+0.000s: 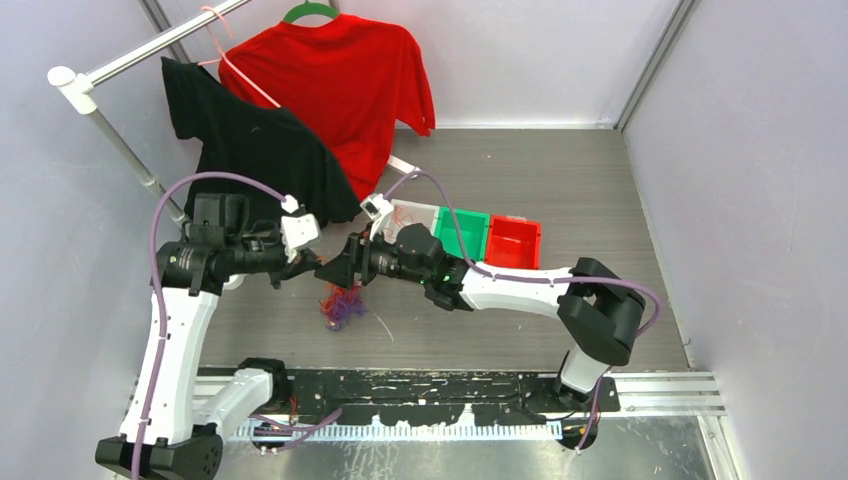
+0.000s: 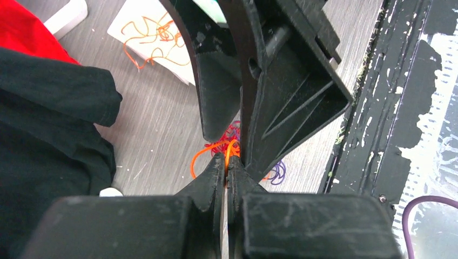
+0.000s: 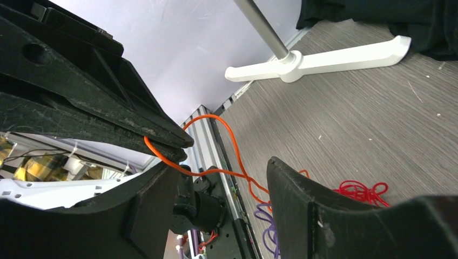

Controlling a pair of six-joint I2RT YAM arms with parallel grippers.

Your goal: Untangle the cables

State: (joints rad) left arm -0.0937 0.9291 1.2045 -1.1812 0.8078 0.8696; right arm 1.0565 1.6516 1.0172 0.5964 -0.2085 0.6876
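The cables form a small tangle [image 1: 342, 303] of orange, red and purple wire on the grey table, just below both grippers. My left gripper [image 2: 228, 158] is shut on an orange wire [image 2: 231, 147] that rises from the tangle. From the right wrist, the same orange wire [image 3: 233, 145] runs from the left gripper's closed tips down to the red clump [image 3: 363, 191] and purple loops [image 3: 267, 221]. My right gripper [image 3: 220, 164] is open, with the wire passing between its fingers untouched. Seen from above, the left gripper [image 1: 312, 270] and right gripper [image 1: 338, 272] meet tip to tip.
A white tray [image 1: 415, 215] holding loose orange wire [image 2: 154, 38], a green bin [image 1: 462, 230] and a red bin [image 1: 513, 242] stand behind the right arm. A clothes rack with a black shirt [image 1: 255, 140] and a red shirt [image 1: 345, 85] is at the back left; its white foot [image 3: 324, 59] is close by.
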